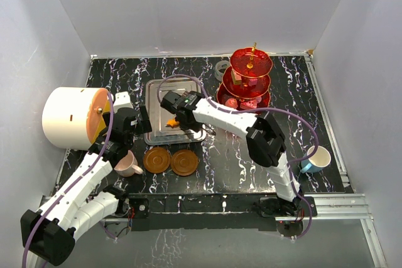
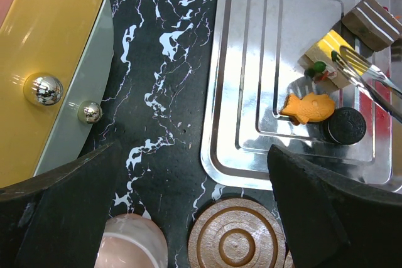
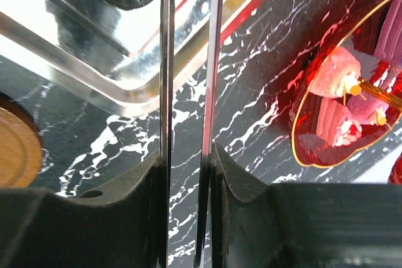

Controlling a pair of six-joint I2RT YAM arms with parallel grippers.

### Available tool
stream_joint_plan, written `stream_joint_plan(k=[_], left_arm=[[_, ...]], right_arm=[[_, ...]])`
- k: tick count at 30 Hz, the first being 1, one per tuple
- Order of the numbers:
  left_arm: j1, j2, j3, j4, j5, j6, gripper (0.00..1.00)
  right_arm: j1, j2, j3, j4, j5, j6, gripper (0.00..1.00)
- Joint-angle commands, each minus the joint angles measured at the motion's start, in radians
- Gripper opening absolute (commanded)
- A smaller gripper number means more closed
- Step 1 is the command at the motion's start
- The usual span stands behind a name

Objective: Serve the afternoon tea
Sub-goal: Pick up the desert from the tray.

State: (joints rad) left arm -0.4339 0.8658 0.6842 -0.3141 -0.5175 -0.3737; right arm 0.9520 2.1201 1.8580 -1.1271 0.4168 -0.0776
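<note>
Black marble tabletop (image 1: 232, 155), white walls: nearest sit the pink cup (image 1: 127, 165), two brown saucers (image 1: 157, 159) and, far right, the blue cup (image 1: 317, 157). The left gripper (image 2: 195, 180) hovers spread wide. Over the steel tray (image 1: 154, 92) of sweets (image 2: 308, 107), the right gripper (image 3: 188, 174) pinches tongs (image 3: 166, 61), seemingly touching a yellow cake (image 2: 326, 51). Beyond rises the red stand (image 1: 250, 73).

Left arm (image 1: 81, 183): white rounded shell links, black joints, black block at the end.
Right arm (image 1: 220, 117): white links, bulky black joint housings.
Cables (image 1: 110, 117): thin lilac loops running along both arms.
Jaws: matte black, wedge-shaped.
</note>
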Motion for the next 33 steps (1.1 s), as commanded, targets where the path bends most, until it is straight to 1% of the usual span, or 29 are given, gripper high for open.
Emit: stream_joint_plan(k=[1, 4, 6, 10, 13, 15, 22, 29, 33], left_arm=[[0.0, -0.013, 0.007, 0.01, -0.022, 0.01, 0.99], [0.0, -0.013, 0.006, 0.009, -0.021, 0.01, 0.99], [0.0, -0.015, 0.009, 0.006, -0.024, 0.009, 0.99], [0.0, -0.018, 0.009, 0.004, -0.029, 0.009, 0.99], [0.0, -0.016, 0.009, 0.006, -0.03, 0.01, 0.99], [0.0, -0.016, 0.011, 0.006, -0.03, 0.01, 0.99], [0.0, -0.016, 0.011, 0.003, -0.035, 0.01, 0.99], [0.0, -0.015, 0.009, 0.003, -0.032, 0.012, 0.99], [0.0, -0.014, 0.009, 0.003, -0.032, 0.012, 0.99]], right_arm=[[-0.019, -0.027, 0.103, 0.021, -0.084, 0.021, 0.26], [-0.037, -0.017, 0.138, 0.0, -0.133, 0.05, 0.25], [-0.045, -0.017, 0.135, 0.002, -0.145, 0.061, 0.26], [-0.047, -0.014, 0.13, -0.01, -0.104, 0.06, 0.33], [-0.047, -0.01, 0.128, -0.015, -0.083, 0.043, 0.36], [-0.047, -0.003, 0.126, -0.025, -0.071, 0.034, 0.36], [-0.047, -0.001, 0.129, -0.041, -0.107, 0.029, 0.37], [-0.046, -0.004, 0.061, -0.02, -0.09, 0.029, 0.38], [-0.046, 0.001, 0.049, -0.013, -0.073, 0.033, 0.38]])
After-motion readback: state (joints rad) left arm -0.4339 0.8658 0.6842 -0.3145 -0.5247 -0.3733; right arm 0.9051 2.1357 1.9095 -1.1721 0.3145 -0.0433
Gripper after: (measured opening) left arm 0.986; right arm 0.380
